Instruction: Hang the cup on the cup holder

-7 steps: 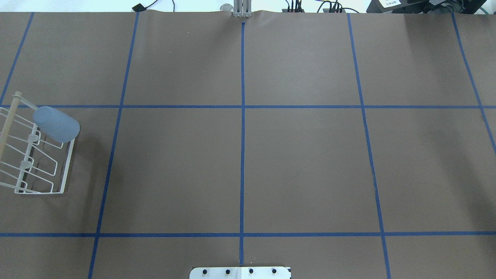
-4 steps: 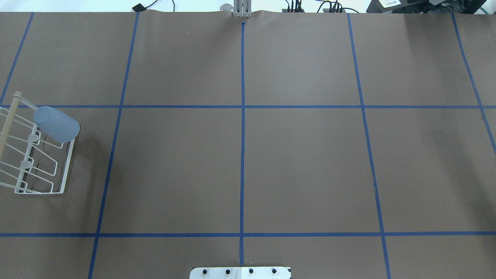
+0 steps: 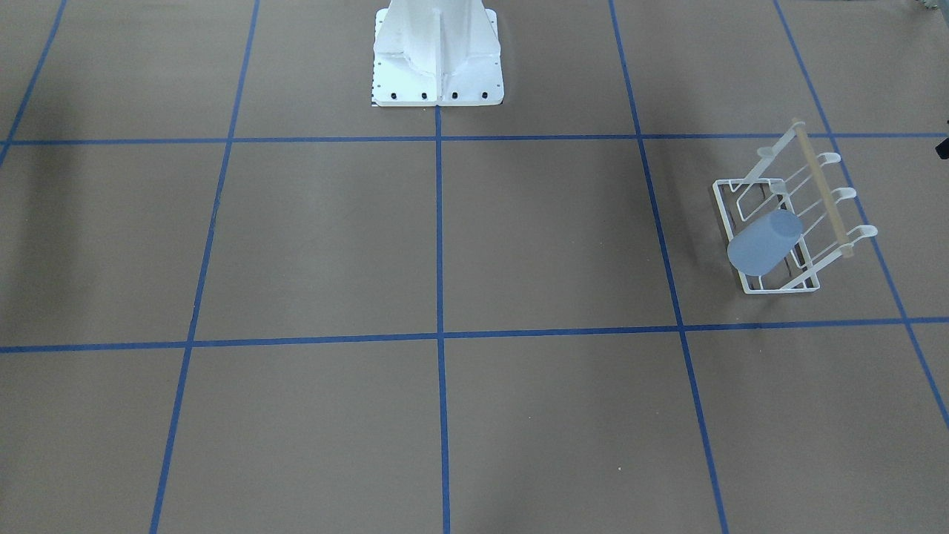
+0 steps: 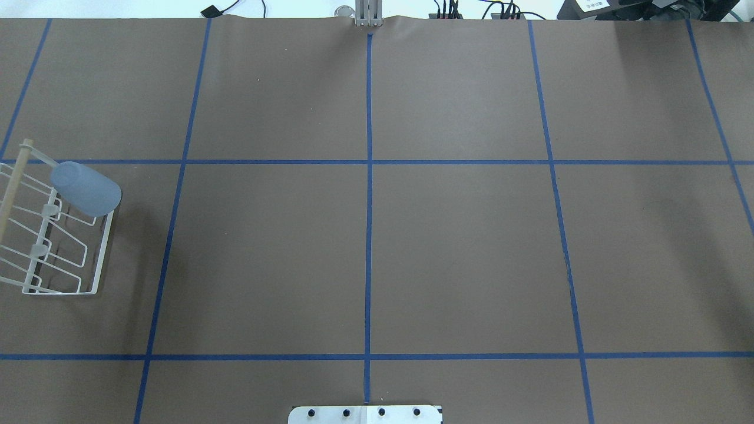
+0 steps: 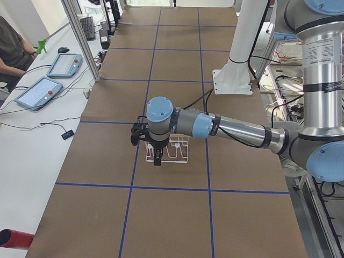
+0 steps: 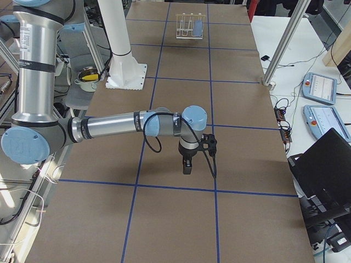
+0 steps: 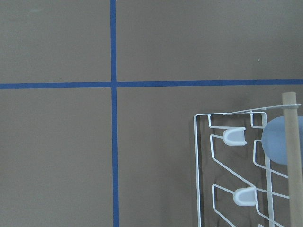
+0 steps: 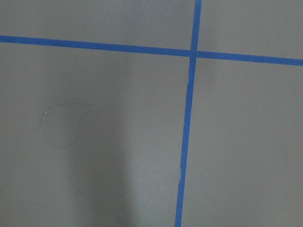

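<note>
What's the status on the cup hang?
Left gripper, right gripper: state unclear, both off the pale blue-grey plastic cup. Cup sits tilted on white wire rack. Nothing seen blocking.

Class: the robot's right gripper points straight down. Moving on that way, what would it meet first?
The brown table surface, near a crossing of blue tape lines. Nothing else shows beneath the right gripper, which is well above the table.

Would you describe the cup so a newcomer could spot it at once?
On the brown table with blue tape lines, find the white wire rack at the robot's left edge. The cup leans on the rack's end farthest from the robot, the only solid pale blue thing among thin white wires.
</note>
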